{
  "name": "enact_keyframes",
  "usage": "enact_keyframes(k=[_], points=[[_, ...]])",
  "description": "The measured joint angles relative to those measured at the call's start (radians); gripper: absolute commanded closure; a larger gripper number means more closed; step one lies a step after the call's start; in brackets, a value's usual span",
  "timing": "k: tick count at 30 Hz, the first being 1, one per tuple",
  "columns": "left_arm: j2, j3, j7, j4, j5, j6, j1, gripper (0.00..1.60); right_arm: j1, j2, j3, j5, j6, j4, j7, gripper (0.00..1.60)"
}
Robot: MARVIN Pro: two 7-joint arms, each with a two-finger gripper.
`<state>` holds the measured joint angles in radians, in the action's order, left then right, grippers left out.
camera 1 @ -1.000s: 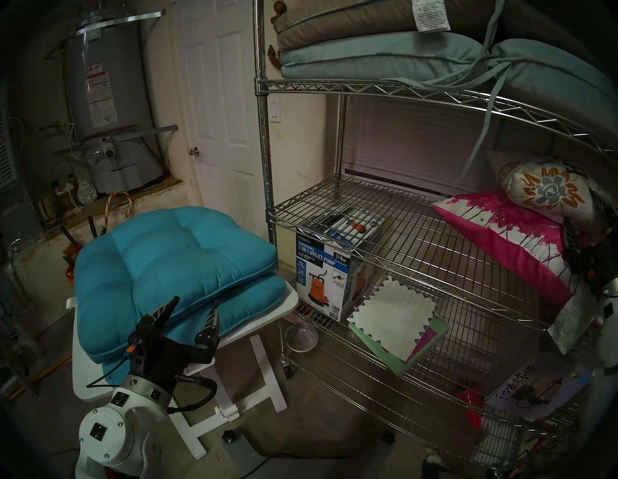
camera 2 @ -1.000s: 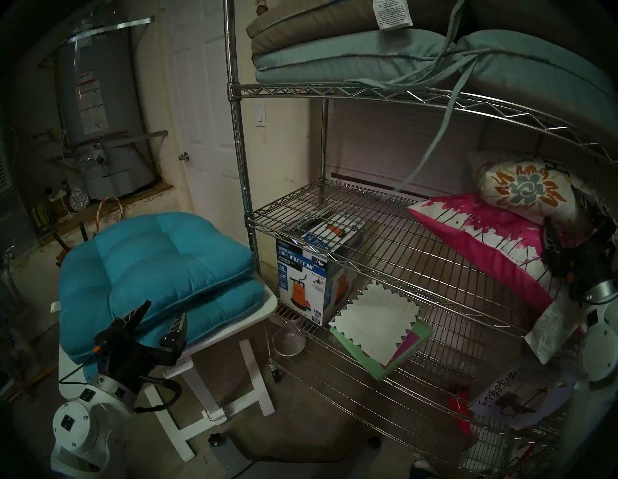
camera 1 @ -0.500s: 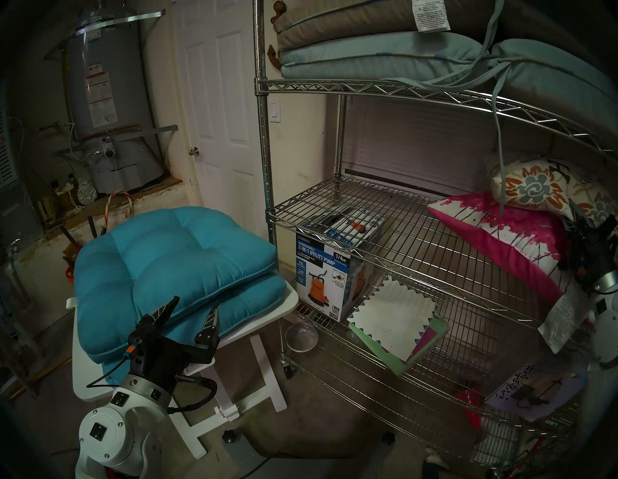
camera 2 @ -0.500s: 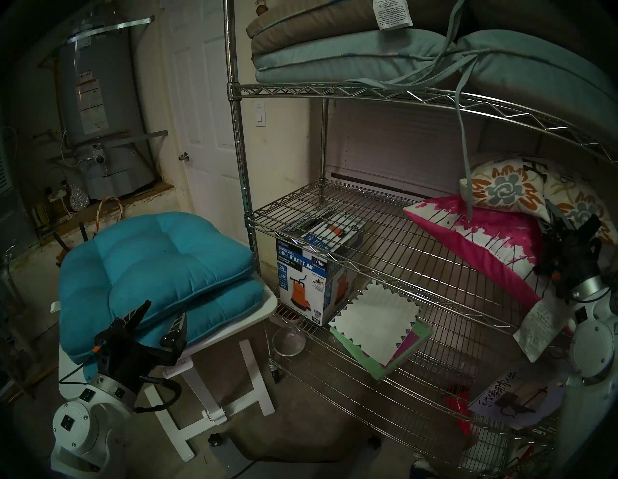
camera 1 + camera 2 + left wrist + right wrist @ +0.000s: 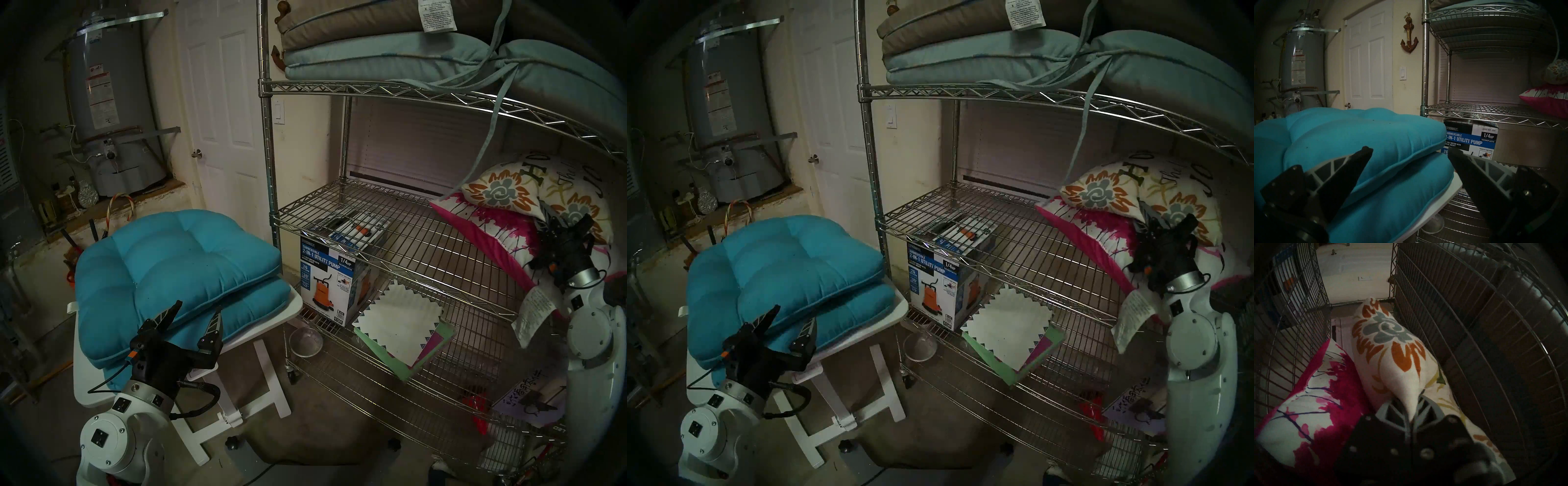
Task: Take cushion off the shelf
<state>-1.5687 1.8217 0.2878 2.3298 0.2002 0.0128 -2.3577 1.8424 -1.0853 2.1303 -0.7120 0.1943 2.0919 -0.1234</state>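
Observation:
The chrome wire shelf (image 5: 268, 152) fills the right side. On its middle tier, at the right end, a floral cushion (image 5: 502, 195) (image 5: 1102, 195) lies on top of a pink and white cushion (image 5: 488, 234) (image 5: 1305, 404). My right gripper (image 5: 544, 217) (image 5: 1413, 405) is shut on a pinched fold of the floral cushion (image 5: 1390, 344), between the two tiers. My left gripper (image 5: 198, 309) (image 5: 1410, 151) stands open and empty in front of two stacked teal cushions (image 5: 176, 258) on a small white table (image 5: 293, 305).
Grey-blue and brown cushions (image 5: 373, 57) lie on the top tier, a strap (image 5: 488, 142) hanging down from them. A pump box (image 5: 325, 278) and paper sheets (image 5: 400, 325) sit on the lower tier. A clear bowl (image 5: 305, 341) is on the bottom tier.
My right arm has come left and further into view, dragging the floral cushion with it. The pink cushion underneath has shifted and tilted along. The left arm has stayed still.

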Motion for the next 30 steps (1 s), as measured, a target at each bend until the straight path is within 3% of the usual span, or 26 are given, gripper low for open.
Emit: enact_keyframes(k=[14, 30], points=[[0.0, 0.0, 0.0, -0.001, 0.0, 0.0, 0.0, 0.0, -0.139, 0.019, -0.238, 0.007, -0.114, -0.042, 0.046, 1.6], [0.0, 0.0, 0.001, -0.001, 0.0, 0.0, 0.001, 0.0, -0.287, -0.05, -0.521, -0.034, -0.18, -0.082, 0.064, 1.6]])
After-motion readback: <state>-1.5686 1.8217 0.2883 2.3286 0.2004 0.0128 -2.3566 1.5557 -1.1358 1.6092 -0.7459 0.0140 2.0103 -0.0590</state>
